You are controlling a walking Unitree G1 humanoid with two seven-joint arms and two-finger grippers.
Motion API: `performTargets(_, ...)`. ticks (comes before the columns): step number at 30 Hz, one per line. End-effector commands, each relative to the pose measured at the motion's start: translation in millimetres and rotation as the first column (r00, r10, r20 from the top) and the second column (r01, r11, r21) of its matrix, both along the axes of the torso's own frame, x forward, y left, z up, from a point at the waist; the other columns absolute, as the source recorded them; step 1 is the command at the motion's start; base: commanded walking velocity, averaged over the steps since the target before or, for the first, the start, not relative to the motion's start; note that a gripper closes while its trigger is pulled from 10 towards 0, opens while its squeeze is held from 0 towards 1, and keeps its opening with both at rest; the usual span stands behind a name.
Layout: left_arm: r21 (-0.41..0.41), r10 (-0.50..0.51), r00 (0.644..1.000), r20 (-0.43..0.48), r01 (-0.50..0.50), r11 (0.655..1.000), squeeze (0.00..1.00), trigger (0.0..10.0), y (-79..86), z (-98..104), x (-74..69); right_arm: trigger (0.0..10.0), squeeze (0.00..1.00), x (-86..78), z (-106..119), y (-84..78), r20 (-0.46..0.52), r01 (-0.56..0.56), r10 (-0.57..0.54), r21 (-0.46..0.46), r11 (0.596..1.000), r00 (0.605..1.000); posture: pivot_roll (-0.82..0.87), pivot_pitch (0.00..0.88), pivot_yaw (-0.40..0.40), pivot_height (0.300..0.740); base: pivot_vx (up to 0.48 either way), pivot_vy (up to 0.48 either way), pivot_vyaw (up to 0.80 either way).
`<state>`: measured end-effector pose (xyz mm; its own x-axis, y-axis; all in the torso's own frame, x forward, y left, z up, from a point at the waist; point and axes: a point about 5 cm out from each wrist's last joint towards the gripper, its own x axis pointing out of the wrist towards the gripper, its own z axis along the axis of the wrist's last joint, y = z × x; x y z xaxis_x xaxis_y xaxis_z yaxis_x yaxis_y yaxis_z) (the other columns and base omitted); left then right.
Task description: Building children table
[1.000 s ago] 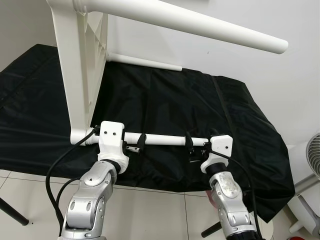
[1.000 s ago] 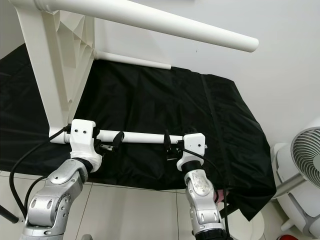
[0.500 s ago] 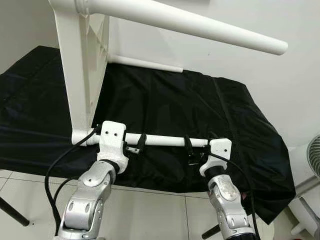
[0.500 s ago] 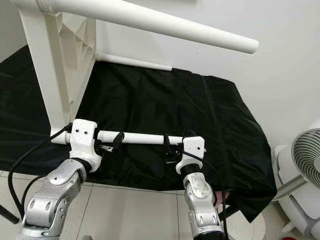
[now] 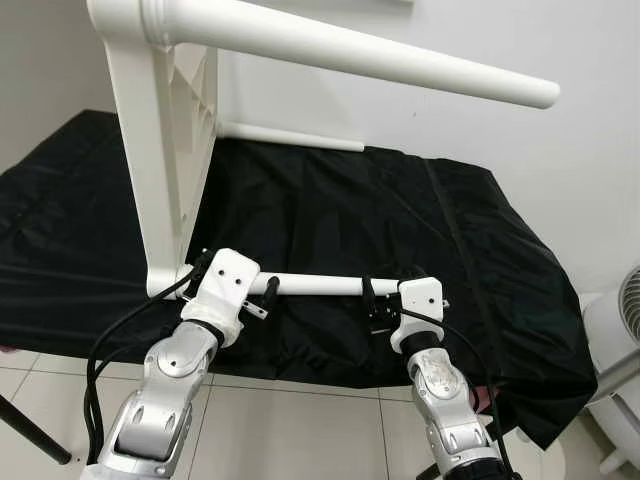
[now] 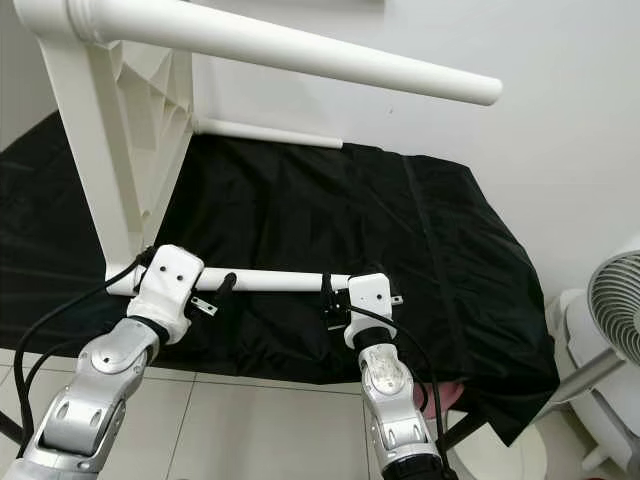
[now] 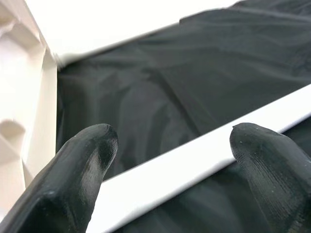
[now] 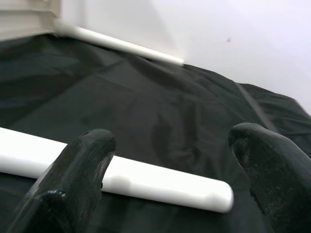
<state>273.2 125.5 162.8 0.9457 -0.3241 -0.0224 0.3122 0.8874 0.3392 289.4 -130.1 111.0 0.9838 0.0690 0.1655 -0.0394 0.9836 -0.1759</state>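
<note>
A white children's table stands on its side on a black cloth (image 5: 350, 210), its top panel (image 5: 165, 170) upright at the left. One leg (image 5: 380, 62) juts out high overhead, and another (image 5: 290, 137) lies at the back by the wall. The near leg (image 5: 315, 286) runs level just above the cloth's front edge. My left gripper (image 5: 268, 296) is open in front of that leg close to the panel, and the leg (image 7: 194, 160) crosses behind its fingertips (image 7: 92, 150). My right gripper (image 5: 370, 300) is open at the leg's free end (image 8: 155, 182).
A white wall runs close behind the cloth. A white fan (image 6: 610, 310) stands on the tiled floor at the right. The cloth hangs over the front edge above the tiles, and a dark stand foot (image 5: 30, 435) shows at the lower left.
The view has shifted a little. My left wrist has tilted and my right wrist has moved slightly left along the near leg. Both grippers stay open in front of it.
</note>
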Motion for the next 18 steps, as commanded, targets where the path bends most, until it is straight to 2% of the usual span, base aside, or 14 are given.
performTargets(1,0.000,0.047,0.998,0.042,-0.047,0.999,0.00,10.0,0.4,1,2.2,10.0,0.00,1.8,1,-3.0,-0.003,0.041,-0.041,-0.008,0.999,0.999,0.04,0.000,-0.045,0.740,0.000,0.000,0.00)
performTargets(4,-0.019,0.059,0.998,0.038,-0.059,0.998,0.00,10.0,0.9,0,1.8,10.0,0.00,-1.2,-2,-1.6,-0.025,0.017,-0.017,0.022,1.000,1.000,0.04,0.000,-0.054,0.740,0.000,0.000,0.00)
performTargets(5,-0.062,0.084,0.996,0.020,-0.083,0.995,0.00,10.0,2.6,-3,0.8,10.0,0.00,-6.3,-5,-3.2,-0.057,0.010,-0.005,0.089,0.996,0.998,0.04,0.000,-0.064,0.740,0.000,0.000,0.00)
performTargets(8,-0.098,0.122,0.992,-0.013,-0.122,0.988,0.00,10.0,6.1,-9,-0.6,10.0,0.00,-12.1,-7,-5.7,-0.064,0.008,0.000,0.124,0.992,0.998,0.04,0.000,-0.072,0.740,0.000,0.000,0.00)
performTargets(9,-0.210,0.184,0.980,-0.073,-0.195,0.958,0.00,10.0,13.6,-17,-5.2,10.0,0.00,-22.0,-2,-12.4,-0.019,0.022,-0.019,0.154,0.988,1.000,0.03,0.000,-0.080,0.740,0.000,0.000,0.00)
performTargets(10,-0.259,0.203,0.976,-0.084,-0.218,0.941,0.00,10.0,16.1,-19,-7.6,10.0,0.00,-25.5,3,-14.4,0.015,0.026,-0.029,0.158,0.987,0.999,0.03,0.000,-0.080,0.740,0.000,0.000,0.00)
performTargets(14,-0.320,0.206,0.973,-0.104,-0.228,0.919,0.00,10.0,16.8,-22,-10.7,10.0,0.00,-29.4,9,-15.1,0.063,0.021,-0.030,0.149,0.989,0.998,0.03,0.000,-0.080,0.740,0.000,0.000,0.00)
performTargets(15,-0.315,0.215,0.976,-0.032,-0.214,0.925,0.00,10.0,17.8,-22,-14.1,10.0,0.00,-33.1,9,-14.8,0.098,0.009,-0.020,0.115,0.993,0.995,0.03,0.000,-0.079,0.740,0.000,0.000,0.00)
performTargets(16,-0.315,0.215,0.976,-0.032,-0.214,0.925,0.00,10.0,17.8,-22,-14.1,10.0,0.00,-33.1,9,-14.8,0.098,0.009,-0.020,0.115,0.993,0.995,0.03,0.000,-0.079,0.740,0.000,0.000,0.00)
performTargets(17,-0.317,0.217,0.975,0.042,-0.193,0.929,0.00,10.0,19.8,-21,-18.9,10.0,0.00,-36.2,8,-14.1,0.116,0.003,-0.013,0.080,0.997,0.993,0.02,0.000,-0.075,0.740,0.000,0.000,0.00)
performTargets(18,-0.335,0.236,0.970,0.065,-0.202,0.920,0.00,10.0,23.1,-24,-23.3,10.0,0.00,-38.1,6,-15.4,0.119,0.004,-0.014,0.085,0.996,0.993,0.01,0.000,-0.082,0.740,0.000,0.000,0.00)
